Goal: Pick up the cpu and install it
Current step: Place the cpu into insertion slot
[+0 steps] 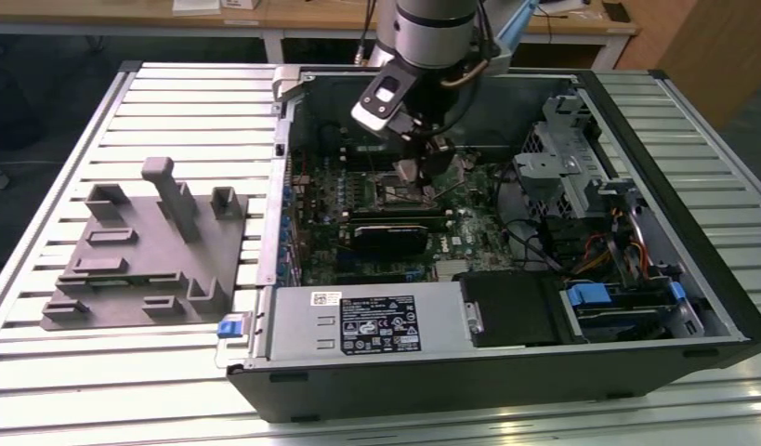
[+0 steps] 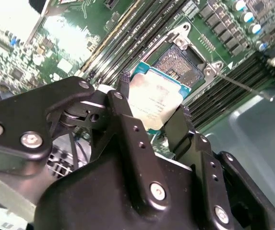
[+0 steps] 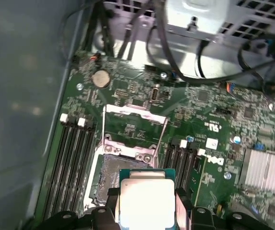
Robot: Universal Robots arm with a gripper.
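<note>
The ribbed metal tabletop (image 1: 58, 372) carries an open black computer case (image 1: 505, 372). A grey moulded tray (image 1: 120, 279) with upright blocks lies at nine o'clock of the case in the exterior view. The grey arm (image 1: 432, 32) enters from twelve o'clock and reaches steeply down into the case, its wrist canted. Its matt black gripper (image 2: 152, 103) hangs over the green motherboard (image 3: 199, 124).

The jaws are drawn in only as far as the chip's width and pinch the cpu (image 3: 147, 203) by two opposite edges. One slim, screw-studded finger (image 2: 127, 120) sits against each side. The cpu is a flat square with a pale, shiny metal top on a green rim.

It is held level over one edge of the square metal-framed socket (image 2: 178, 62), part of whose dark pin field lies uncovered. Whether the chip touches the socket I cannot tell. The socket's hinged frame (image 3: 133, 122) lies swung open.
</note>
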